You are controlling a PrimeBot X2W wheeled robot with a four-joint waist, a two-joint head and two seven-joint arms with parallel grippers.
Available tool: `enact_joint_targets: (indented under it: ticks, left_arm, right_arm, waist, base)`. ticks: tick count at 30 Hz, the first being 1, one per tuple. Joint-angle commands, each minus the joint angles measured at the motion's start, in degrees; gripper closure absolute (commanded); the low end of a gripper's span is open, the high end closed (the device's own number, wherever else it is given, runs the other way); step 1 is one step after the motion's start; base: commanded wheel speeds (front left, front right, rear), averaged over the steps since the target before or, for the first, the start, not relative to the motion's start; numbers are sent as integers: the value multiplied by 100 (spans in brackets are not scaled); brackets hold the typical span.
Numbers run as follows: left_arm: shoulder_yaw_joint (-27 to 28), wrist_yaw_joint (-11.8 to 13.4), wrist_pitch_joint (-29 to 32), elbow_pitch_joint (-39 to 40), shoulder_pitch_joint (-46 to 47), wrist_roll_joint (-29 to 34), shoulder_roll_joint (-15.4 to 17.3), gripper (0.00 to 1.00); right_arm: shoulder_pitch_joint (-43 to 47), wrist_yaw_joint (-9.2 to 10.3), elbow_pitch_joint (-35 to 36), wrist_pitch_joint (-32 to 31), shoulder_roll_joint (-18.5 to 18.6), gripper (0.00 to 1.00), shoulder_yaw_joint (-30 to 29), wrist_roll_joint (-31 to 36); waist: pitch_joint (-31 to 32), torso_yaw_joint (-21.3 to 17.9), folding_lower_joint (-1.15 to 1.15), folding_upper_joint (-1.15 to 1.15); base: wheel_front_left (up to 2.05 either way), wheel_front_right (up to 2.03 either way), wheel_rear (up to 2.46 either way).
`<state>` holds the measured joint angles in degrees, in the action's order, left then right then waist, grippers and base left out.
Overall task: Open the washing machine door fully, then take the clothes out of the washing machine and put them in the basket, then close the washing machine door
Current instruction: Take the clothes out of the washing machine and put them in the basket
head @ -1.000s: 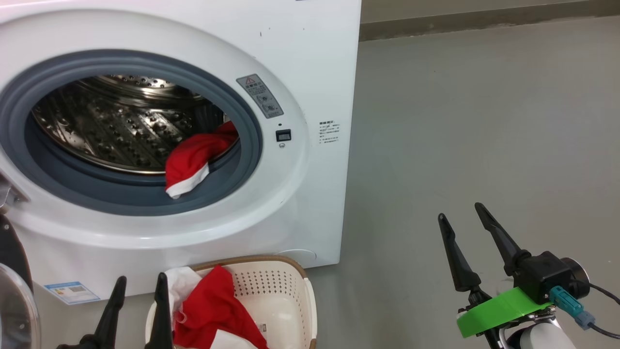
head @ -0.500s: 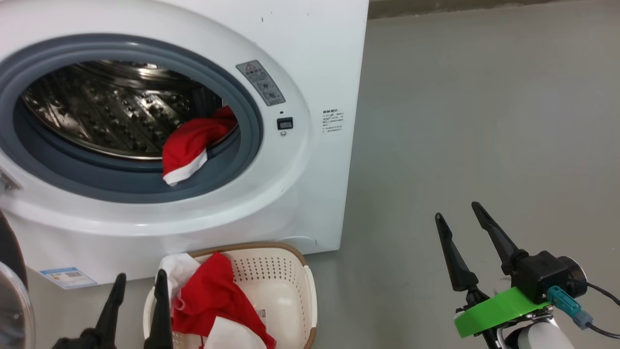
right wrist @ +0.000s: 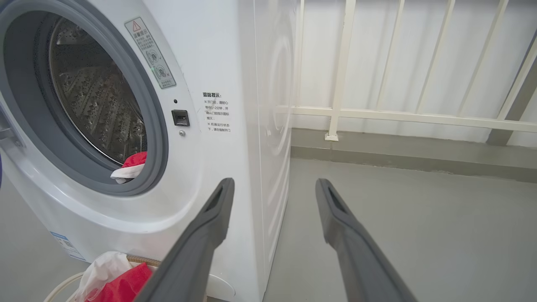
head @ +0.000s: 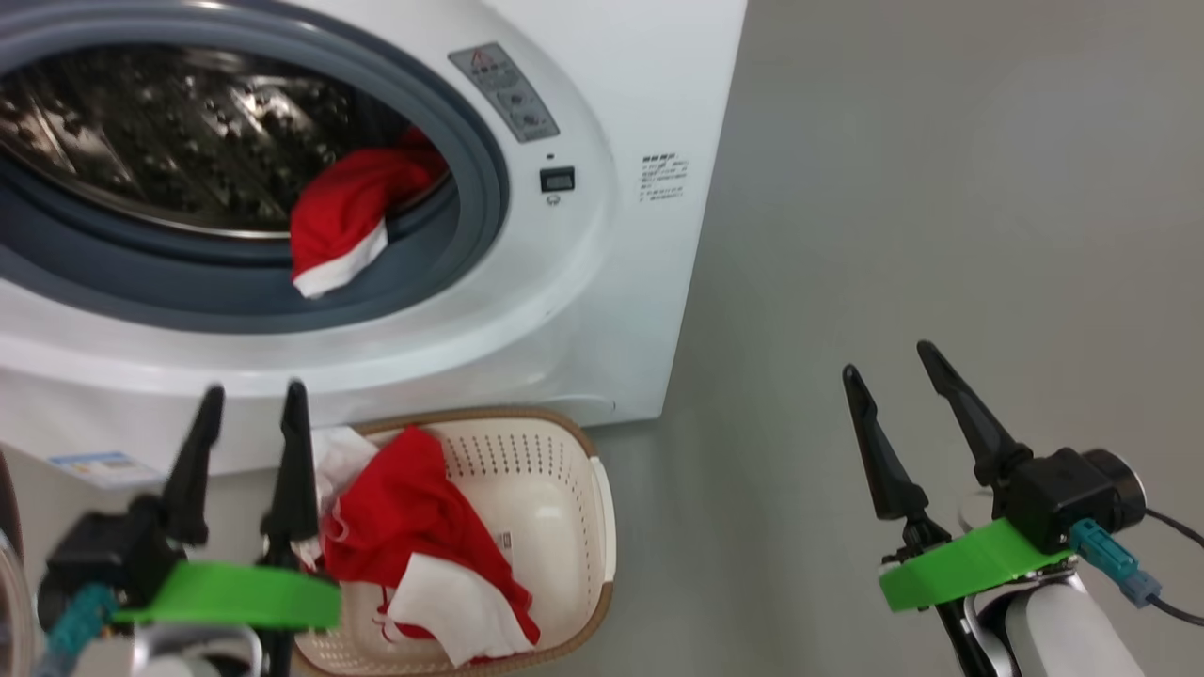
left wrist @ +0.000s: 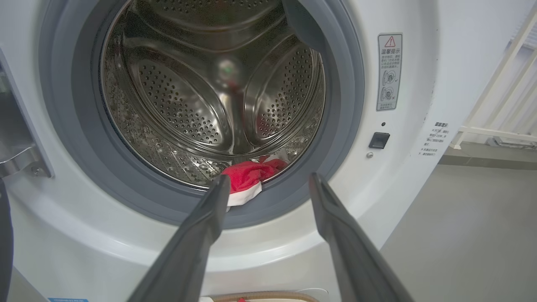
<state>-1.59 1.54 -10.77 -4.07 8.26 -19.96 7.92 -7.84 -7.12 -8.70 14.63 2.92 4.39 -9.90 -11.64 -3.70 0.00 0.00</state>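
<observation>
- Moved level since a second ago, the left gripper (head: 256,388) now stands with its fingertips above the basket (head: 574,470) rim; the head camera has also tilted, sliding the washing machine (head: 611,282) up the frame.
- Unloading looks to be midway: red-and-white clothes (head: 404,508) lie in the basket, set on the floor (head: 941,188) against the machine's front, while a red garment (head: 343,212) drapes over the grey ring (head: 480,188) at the drum (head: 141,122) mouth's lower right.
- Next move, likely: the left arm reaches forward and closes on that draped garment.
- Both grippers are spread wide and empty, fingers aimed toward the machine; the right gripper (head: 889,359) waits aside over bare floor.
</observation>
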Motion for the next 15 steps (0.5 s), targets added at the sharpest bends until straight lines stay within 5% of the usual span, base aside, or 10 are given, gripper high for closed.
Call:
enact_joint_targets:
  ticks: [1, 15]
  left_arm:
    - [187, -53, -69, 41, 338, -62, 152, 0]
    - [98, -357, 30, -1349, 2296, -183, 433, 0]
  right_arm:
    - [-207, -36, 178, 37, -4, 0, 122, 71]
    - [-598, -36, 384, 37, -4, 0, 74, 178]
  waist:
    - [-291, 79, 0, 0]
    - [-1181, 43, 0, 0]
  base:
    - [0, 0, 0]
    - [0, 0, 0]
